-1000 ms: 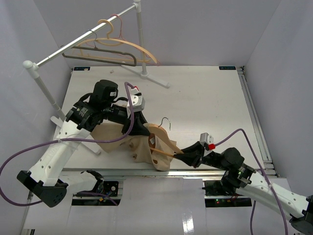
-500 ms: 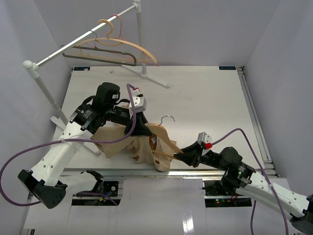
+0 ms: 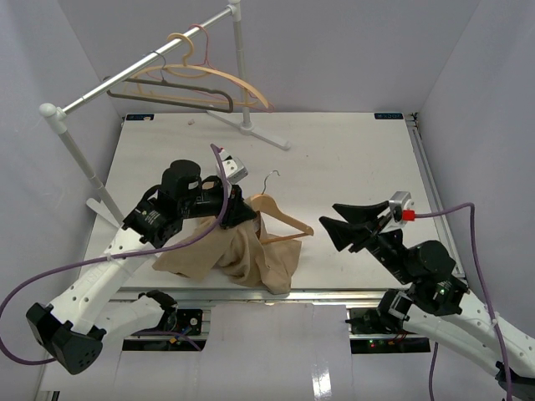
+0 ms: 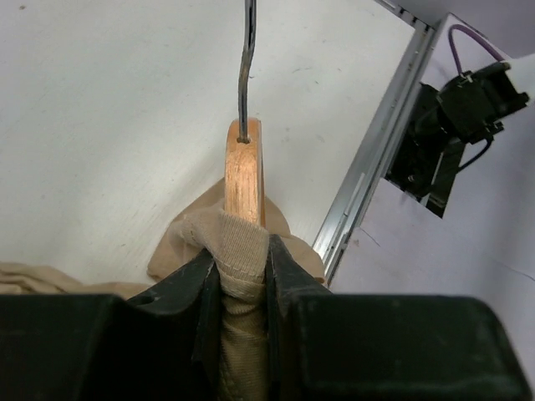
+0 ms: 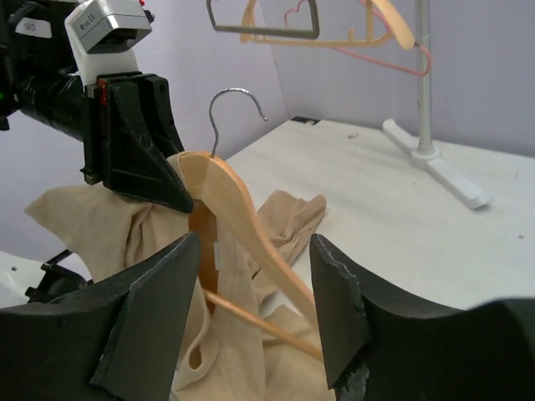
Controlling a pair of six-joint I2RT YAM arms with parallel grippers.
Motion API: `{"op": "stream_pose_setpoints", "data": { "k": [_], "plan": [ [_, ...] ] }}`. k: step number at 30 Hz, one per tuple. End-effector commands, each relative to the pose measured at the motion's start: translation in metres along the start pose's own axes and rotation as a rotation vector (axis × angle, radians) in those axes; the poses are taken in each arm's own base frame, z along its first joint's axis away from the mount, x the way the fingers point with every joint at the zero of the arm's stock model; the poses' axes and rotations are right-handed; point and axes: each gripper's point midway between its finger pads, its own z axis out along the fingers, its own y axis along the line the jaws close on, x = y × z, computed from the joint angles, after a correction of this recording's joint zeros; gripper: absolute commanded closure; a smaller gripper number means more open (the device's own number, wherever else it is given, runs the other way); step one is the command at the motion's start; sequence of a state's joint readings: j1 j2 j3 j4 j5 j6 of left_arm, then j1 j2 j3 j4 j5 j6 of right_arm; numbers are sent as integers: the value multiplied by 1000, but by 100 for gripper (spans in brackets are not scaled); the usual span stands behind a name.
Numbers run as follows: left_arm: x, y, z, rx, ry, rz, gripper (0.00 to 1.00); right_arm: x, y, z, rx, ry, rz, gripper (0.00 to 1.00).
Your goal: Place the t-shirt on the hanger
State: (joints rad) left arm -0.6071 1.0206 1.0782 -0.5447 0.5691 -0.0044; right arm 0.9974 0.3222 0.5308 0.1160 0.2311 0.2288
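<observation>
The light wooden hanger (image 3: 284, 220) stands tilted near the table's front edge, its silver hook (image 3: 269, 179) pointing up and back. The tan t-shirt (image 3: 247, 261) lies bunched under and around it, with one hanger arm inside the neck opening. My left gripper (image 3: 249, 215) is shut on the shirt's ribbed collar (image 4: 242, 246) and the hanger's top (image 4: 244, 171) inside it. My right gripper (image 3: 328, 215) hangs open to the right of the hanger, touching nothing. In the right wrist view the hanger (image 5: 247, 213) and the crossbar (image 5: 267, 322) show beyond its spread fingers (image 5: 159, 313).
A white clothes rail (image 3: 150, 60) stands at the back left with a dark grey hanger (image 3: 180, 97) and a wooden hanger (image 3: 238, 83) on it. Its foot (image 3: 266, 135) and left leg (image 3: 90, 180) rest on the table. A metal rail (image 3: 435, 196) borders the table's right side.
My right gripper has let go of the hanger's end, opened and drawn back to the right. The left gripper has kept its hold and moved the hanger's top slightly back.
</observation>
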Motion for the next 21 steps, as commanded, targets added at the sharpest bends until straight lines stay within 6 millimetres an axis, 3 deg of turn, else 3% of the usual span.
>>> {"op": "stream_pose_setpoints", "data": {
  "k": [1, 7, 10, 16, 21],
  "plan": [
    [-42, 6, -16, -111, -250, -39, 100, 24, 12, 19, -30, 153, 29, 44],
    [-42, -6, -20, -60, -297, -88, 100, 72, 25, 43, -75, 278, 125, 60],
    [-42, -6, -23, -73, -328, -95, 100, 93, 25, 44, -72, 281, 185, 67],
    [-43, -9, -29, -68, -370, -79, 100, 117, 24, 41, -64, 290, 256, 68],
    [-42, -8, -28, -69, -380, -85, 100, 127, 35, 42, -98, 303, 279, 68]
  ]
}}
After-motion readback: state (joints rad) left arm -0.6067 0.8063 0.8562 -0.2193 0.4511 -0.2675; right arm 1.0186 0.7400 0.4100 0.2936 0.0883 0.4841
